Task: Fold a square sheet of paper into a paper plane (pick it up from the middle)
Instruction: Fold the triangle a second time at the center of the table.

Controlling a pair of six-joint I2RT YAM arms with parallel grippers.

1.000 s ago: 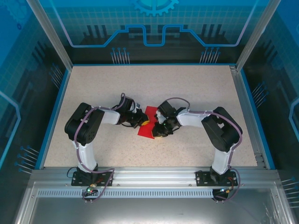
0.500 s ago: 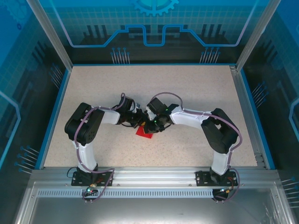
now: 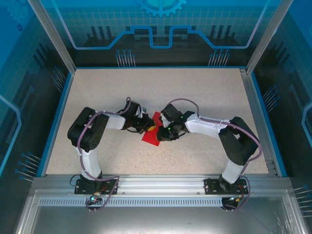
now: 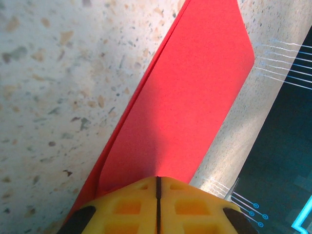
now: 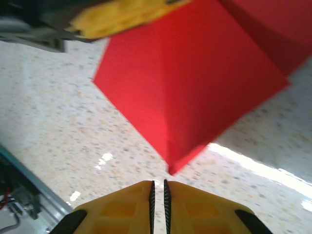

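Observation:
The square sheet of paper (image 3: 151,137) is bright red and folded, and lies mid-table between the two arms. In the left wrist view it is a long folded strip (image 4: 195,97) running away from my left gripper (image 4: 158,178), which is shut on its near end. From above, the left gripper (image 3: 149,127) sits at the paper's left edge. My right gripper (image 5: 158,183) hovers just short of the paper's pointed corner (image 5: 195,73). Its jaws are a narrow slit apart with nothing between them. From above, the right gripper (image 3: 163,135) is at the paper's right side.
The speckled table (image 3: 195,92) has a blue rim (image 3: 57,122) on its left and right sides and a metal rail (image 3: 261,122) along its near edge, inside blue walls. The left gripper's yellow finger (image 5: 122,14) reaches into the top of the right wrist view, by the paper's upper edge.
The right gripper had pushed left over the paper half a second ago and has since drawn back right, uncovering more red. The left gripper has kept its hold in place.

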